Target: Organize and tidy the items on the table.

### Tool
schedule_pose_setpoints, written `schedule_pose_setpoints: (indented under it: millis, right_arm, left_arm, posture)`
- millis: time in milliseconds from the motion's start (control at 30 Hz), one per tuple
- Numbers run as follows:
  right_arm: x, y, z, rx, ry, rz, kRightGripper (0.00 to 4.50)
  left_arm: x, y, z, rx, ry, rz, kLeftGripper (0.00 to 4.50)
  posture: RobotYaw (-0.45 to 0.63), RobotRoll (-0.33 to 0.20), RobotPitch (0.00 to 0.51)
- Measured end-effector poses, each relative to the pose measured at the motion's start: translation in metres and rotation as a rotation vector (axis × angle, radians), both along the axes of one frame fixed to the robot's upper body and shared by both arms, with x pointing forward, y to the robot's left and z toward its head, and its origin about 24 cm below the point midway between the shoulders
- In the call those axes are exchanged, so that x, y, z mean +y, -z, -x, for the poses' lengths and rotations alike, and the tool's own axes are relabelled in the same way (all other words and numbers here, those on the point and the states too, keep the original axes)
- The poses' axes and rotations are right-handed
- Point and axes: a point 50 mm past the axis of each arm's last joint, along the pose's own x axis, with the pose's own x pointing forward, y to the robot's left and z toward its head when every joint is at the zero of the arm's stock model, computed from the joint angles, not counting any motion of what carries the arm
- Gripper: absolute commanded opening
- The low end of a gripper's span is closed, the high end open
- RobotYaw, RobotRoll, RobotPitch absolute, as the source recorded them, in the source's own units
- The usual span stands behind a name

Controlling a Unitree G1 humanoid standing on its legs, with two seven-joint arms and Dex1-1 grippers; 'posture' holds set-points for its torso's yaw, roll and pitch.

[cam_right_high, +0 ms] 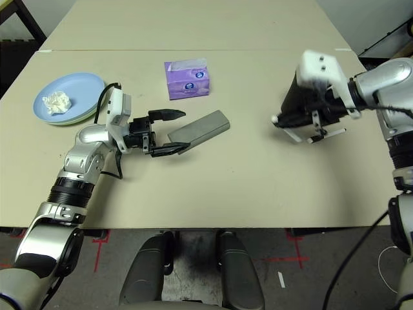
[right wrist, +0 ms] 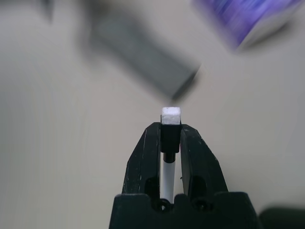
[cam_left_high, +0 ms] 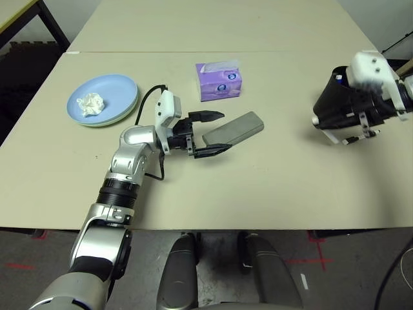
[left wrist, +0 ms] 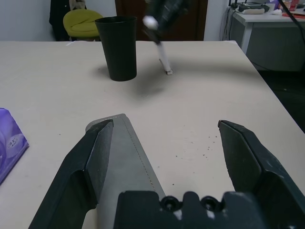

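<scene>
Right wrist view shows the right pincer [right wrist: 170, 143] shut tight on the white pen [right wrist: 170, 119]. The square end of the pen sticks out past the fingertips. From the head camera, this pincer is up in the air over the right side of the worktop [cam_left_high: 258, 187], right by the black cup [cam_left_high: 335, 103].

The left pincer [cam_left_high: 210, 134] is wide open and holds nothing. It points sideways, low over the worktop. One finger [left wrist: 90, 162] is above the near end of the grey glasses case [cam_left_high: 233, 129], and the other finger is above the bare worktop beside it. The finger does not touch the case.

The case lies flat near the middle of the worktop. The purple tissue box [cam_left_high: 219, 81] sits just behind it.

Far to the left is the light blue plate [cam_left_high: 103, 97]. It sits on top of the pale green plate [cam_left_high: 97, 123]. The crumpled white tissue [cam_left_high: 91, 104] rests on the blue plate.
</scene>
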Motion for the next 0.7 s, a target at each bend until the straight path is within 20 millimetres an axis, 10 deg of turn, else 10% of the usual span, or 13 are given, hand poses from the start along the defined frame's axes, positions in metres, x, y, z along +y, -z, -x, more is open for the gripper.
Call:
schedule_pose_setpoints:
  millis: [267,700]
  right_arm:
    - [0.006,0.014,-0.008,-0.238,0.275,-0.499,0.43]
    - [0.009,0.0,0.004,-0.481,0.516,-0.763,0.43]
  left_arm:
    - [0.001,0.0,0.0,-0.001,-0.001,-0.003,4.5]
    - [0.003,0.003,-0.002,0.007,-0.008,-0.01,4.5]
  posture:
    - [0.09,0.0,0.21]
    - [0.08,0.0,0.208]
